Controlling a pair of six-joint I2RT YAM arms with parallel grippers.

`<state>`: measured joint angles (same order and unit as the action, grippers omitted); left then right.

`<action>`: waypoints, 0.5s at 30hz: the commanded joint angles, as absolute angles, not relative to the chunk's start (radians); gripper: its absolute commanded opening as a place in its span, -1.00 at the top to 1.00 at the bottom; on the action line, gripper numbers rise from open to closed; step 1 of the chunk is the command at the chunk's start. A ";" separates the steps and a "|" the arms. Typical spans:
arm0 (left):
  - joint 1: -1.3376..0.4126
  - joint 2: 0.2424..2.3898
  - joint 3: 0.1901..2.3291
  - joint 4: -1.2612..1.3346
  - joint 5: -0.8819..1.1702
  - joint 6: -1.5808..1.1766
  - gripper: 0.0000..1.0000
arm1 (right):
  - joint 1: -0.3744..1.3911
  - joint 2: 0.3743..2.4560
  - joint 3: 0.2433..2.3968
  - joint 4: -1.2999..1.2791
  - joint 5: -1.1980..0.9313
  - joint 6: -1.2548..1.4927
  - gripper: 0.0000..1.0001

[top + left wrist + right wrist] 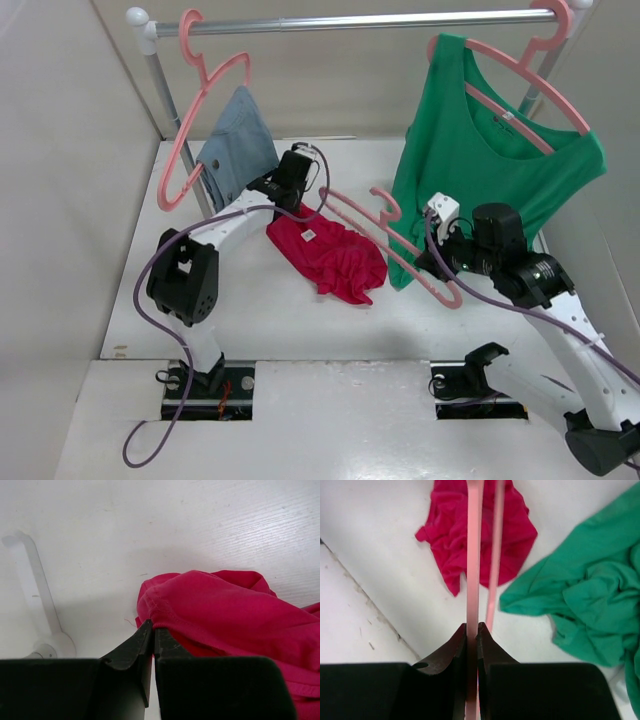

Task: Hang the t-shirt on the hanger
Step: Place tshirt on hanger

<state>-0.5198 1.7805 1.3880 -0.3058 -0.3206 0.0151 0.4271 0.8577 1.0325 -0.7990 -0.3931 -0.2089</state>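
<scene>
The crimson t-shirt (335, 258) lies crumpled on the white table between the arms. My left gripper (275, 208) is down at its far-left corner. In the left wrist view its jaws (152, 626) are shut, pinching the hem of the t-shirt (225, 610). My right gripper (437, 268) is shut on the thin bar of the pink hanger (388, 206) and holds it level over the t-shirt's right side, hook pointing away. In the right wrist view the hanger (474, 555) runs straight out from the jaws (472, 626) across the t-shirt (451, 535).
A metal rail (350, 22) spans the back on a white post (172, 105). A green top (480, 150) hangs on a pink hanger at the right, its hem reaching the table (585, 590). A blue denim piece (235, 145) hangs on another pink hanger at the left.
</scene>
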 commanded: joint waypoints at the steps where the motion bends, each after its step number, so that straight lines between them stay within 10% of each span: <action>1: -0.520 1.773 1.404 -0.319 -0.308 0.040 1.00 | 0.448 0.825 1.049 -0.860 -0.326 -0.177 1.00; 15: -0.584 1.772 1.565 -0.452 -0.169 0.061 1.00 | 0.529 0.752 0.979 -0.732 -0.374 -0.075 1.00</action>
<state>-0.5732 1.8111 1.5162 -0.3870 -0.2268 0.0490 0.4950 0.7582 0.9859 -0.8330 -0.3691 -0.1223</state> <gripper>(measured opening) 0.010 0.134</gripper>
